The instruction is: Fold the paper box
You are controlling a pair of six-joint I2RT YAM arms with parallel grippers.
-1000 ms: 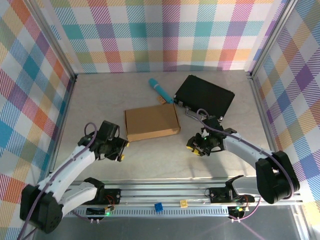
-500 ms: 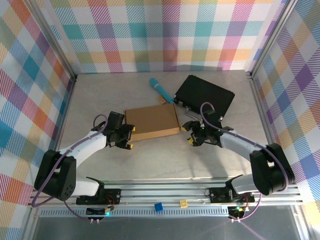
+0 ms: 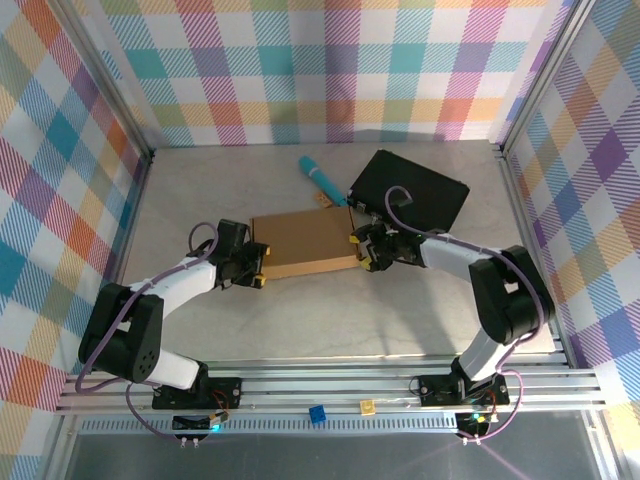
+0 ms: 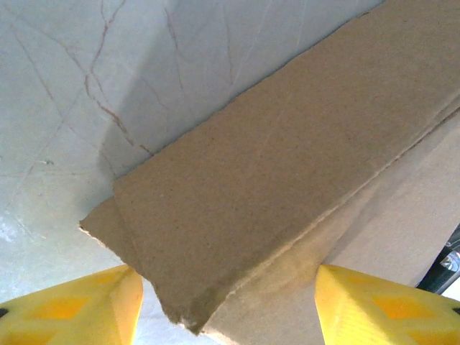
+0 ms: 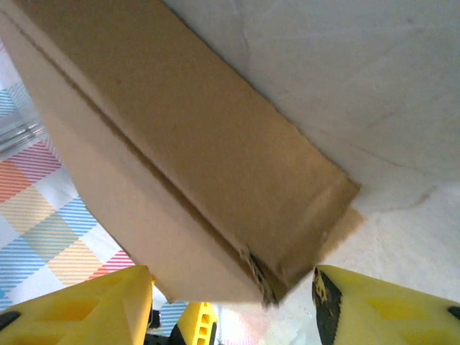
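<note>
Robot test cell, plaid-papered walls (image 3: 330, 70), aluminium frame rail (image 3: 330, 385), pale tabletop (image 3: 200, 195)

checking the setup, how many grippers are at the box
2: the left gripper at the near-left corner of the box, the right gripper at its near-right corner, both open.

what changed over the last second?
Both arms swung in from the near side: left gripper to the box's left edge, right gripper to its right edge. Each is open, with a box corner between its fingers. Box, black case and teal object stayed put.
</note>
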